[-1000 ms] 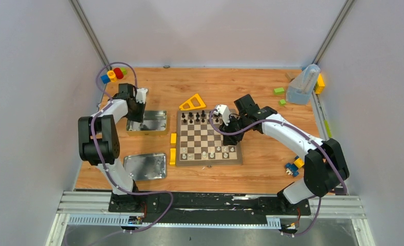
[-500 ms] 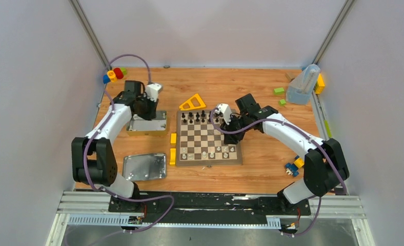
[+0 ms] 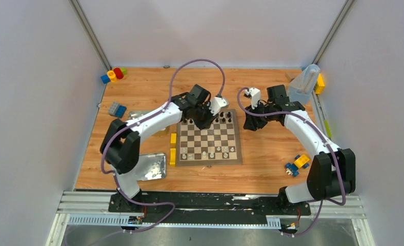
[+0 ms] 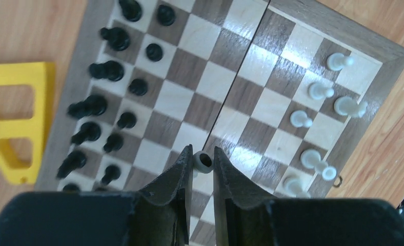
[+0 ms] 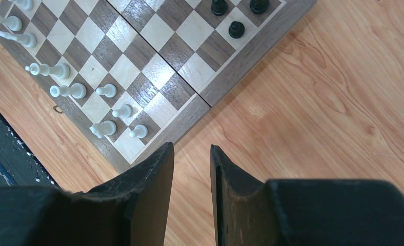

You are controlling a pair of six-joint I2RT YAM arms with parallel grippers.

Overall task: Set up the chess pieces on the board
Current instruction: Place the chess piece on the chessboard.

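Orange-brown wood-grain surface (image 3: 138,92). Bears at centre a square checkered wooden board (image 3: 210,139), with two small yellow plastic blocks (image 3: 172,156) just beside its left edge. Near left, a shiny rectangular metal tin (image 3: 151,166). Far-left corner, a cluster of red, yellow and blue blocks (image 3: 114,75). Right, a blue-and-yellow toy (image 3: 297,164), perhaps a car.

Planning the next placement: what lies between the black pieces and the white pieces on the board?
Between the black pieces and white pieces, only bare squares of the board show in the left wrist view; the left gripper holds one pale piece above them.
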